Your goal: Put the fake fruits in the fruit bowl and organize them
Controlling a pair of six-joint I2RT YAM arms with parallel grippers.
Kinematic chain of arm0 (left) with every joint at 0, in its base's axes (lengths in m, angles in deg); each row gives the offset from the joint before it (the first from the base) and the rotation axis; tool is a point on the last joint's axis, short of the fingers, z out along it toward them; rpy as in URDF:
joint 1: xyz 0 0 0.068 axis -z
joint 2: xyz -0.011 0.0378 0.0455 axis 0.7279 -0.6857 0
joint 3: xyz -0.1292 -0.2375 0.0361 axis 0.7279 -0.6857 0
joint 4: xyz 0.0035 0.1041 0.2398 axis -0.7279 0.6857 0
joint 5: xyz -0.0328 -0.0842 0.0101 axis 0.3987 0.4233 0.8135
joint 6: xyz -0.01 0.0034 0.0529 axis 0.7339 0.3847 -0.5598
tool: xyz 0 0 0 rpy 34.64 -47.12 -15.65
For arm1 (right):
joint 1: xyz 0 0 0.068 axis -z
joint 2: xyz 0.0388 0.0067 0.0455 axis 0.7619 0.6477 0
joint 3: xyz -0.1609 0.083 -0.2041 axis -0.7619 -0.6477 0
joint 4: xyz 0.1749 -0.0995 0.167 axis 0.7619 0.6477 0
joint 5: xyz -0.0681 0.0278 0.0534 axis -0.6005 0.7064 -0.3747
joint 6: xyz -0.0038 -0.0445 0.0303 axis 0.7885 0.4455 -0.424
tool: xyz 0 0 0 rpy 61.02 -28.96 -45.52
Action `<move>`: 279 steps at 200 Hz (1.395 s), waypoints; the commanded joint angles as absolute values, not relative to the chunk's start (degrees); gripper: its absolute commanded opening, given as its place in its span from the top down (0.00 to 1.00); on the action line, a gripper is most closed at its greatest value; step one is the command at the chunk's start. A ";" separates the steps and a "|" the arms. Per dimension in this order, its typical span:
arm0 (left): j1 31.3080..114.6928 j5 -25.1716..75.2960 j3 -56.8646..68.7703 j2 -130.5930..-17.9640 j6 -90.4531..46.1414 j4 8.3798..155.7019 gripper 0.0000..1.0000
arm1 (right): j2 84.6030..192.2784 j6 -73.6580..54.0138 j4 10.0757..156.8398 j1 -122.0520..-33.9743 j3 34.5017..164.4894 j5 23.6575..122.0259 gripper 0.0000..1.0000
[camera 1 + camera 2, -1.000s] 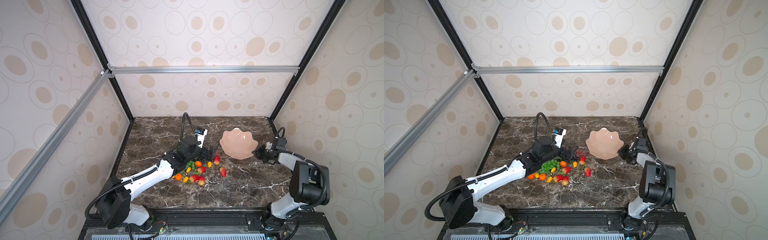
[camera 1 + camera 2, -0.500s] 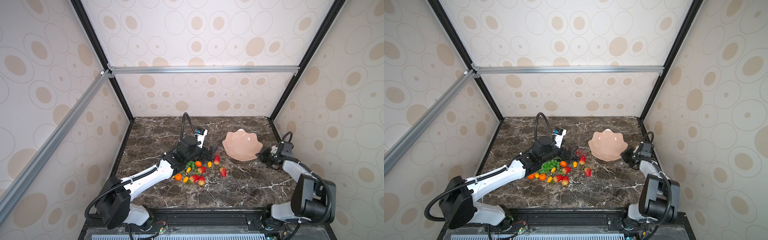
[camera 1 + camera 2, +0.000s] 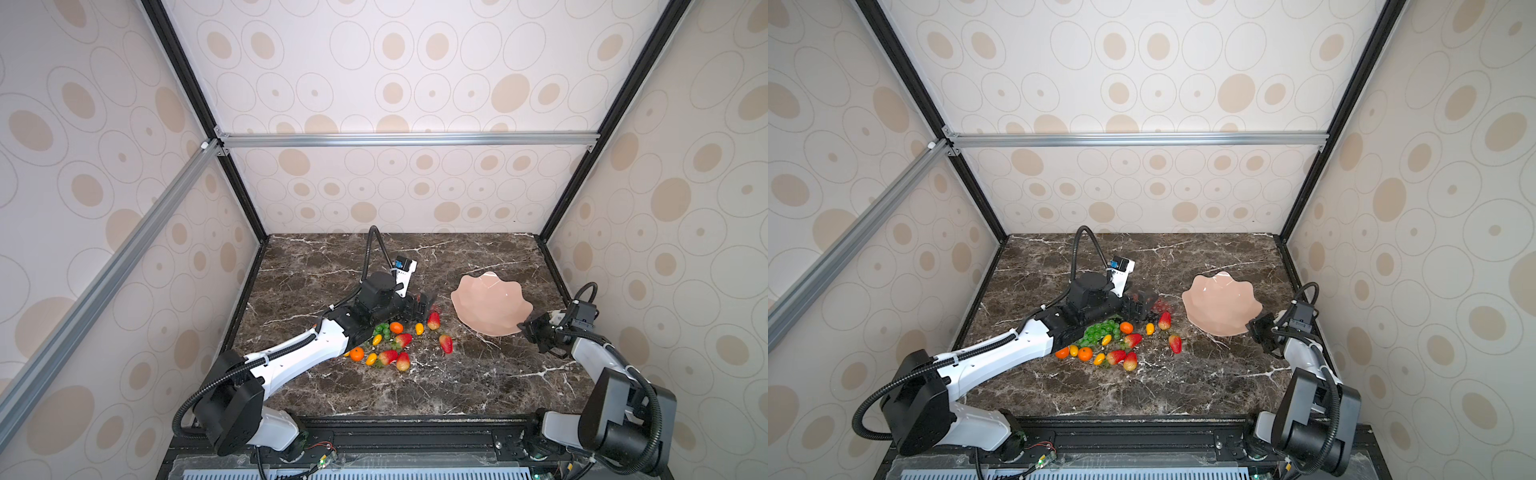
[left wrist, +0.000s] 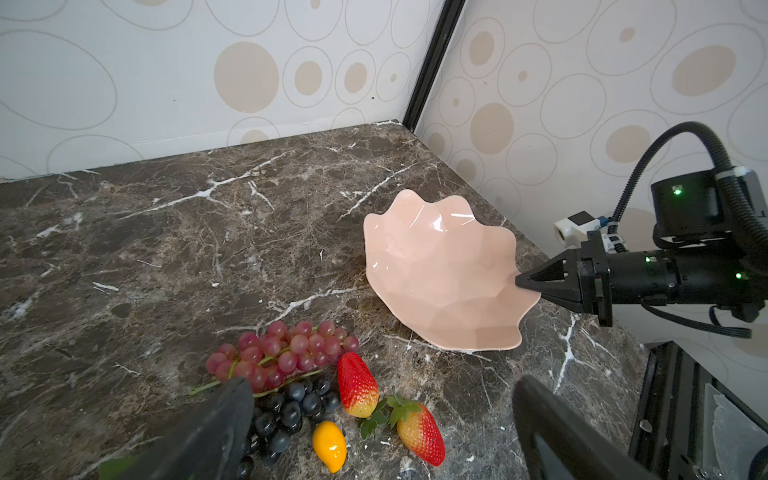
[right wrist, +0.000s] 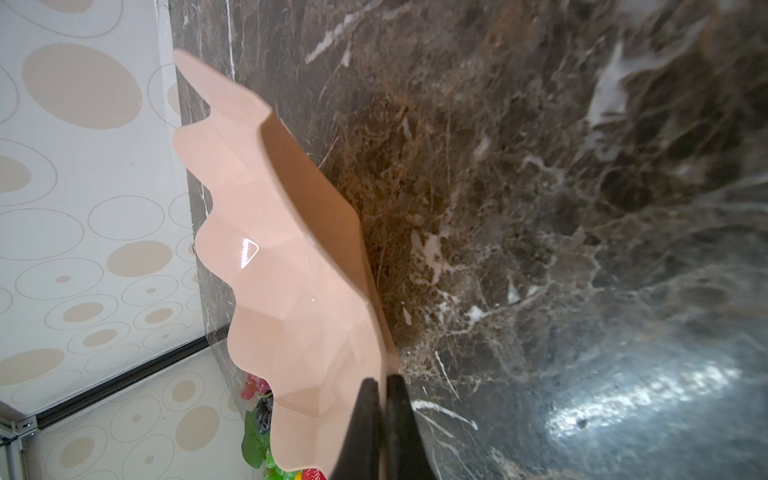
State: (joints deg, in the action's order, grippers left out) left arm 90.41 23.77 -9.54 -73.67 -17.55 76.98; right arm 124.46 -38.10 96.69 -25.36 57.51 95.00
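- Top views: our right fingers (image 3: 527, 326) pinch the tilted fruit bowl (image 3: 490, 303) by its rim, right of the fake fruits (image 3: 390, 340) on the counter (image 3: 457, 382); we should lower it flat, gently.
- Left wrist: our left fingers (image 4: 216, 432) gape wide, empty, above the dark grapes (image 4: 291, 409).
- Right wrist: we cannot tell whether the bowl's low edge touches.
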 commanded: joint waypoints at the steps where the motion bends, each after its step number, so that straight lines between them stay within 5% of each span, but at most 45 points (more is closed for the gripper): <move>1: 90.04 24.79 -7.82 -74.12 -18.31 76.69 0.02 | 125.98 -37.83 95.43 -24.93 57.04 96.63 0.99; 36: 90.04 24.89 -8.28 -74.14 -17.98 76.77 0.02 | 126.74 -36.78 96.11 -24.76 56.96 95.36 0.93; 91: 90.08 24.45 -8.43 -74.23 -17.40 77.77 0.02 | 125.02 -33.86 100.45 -24.67 57.90 91.23 0.70; 143: 90.09 19.03 -4.58 -75.41 -15.23 86.62 0.02 | 113.78 -27.16 111.61 -27.70 61.40 76.15 0.57; 206: 89.96 9.19 -10.19 -69.92 -9.78 87.31 0.02 | 105.74 -23.21 117.07 -47.48 67.21 61.87 0.56; 279: 89.44 8.83 -16.77 -62.40 -9.16 89.93 0.02 | 119.03 -24.16 116.32 -75.10 77.30 50.74 0.56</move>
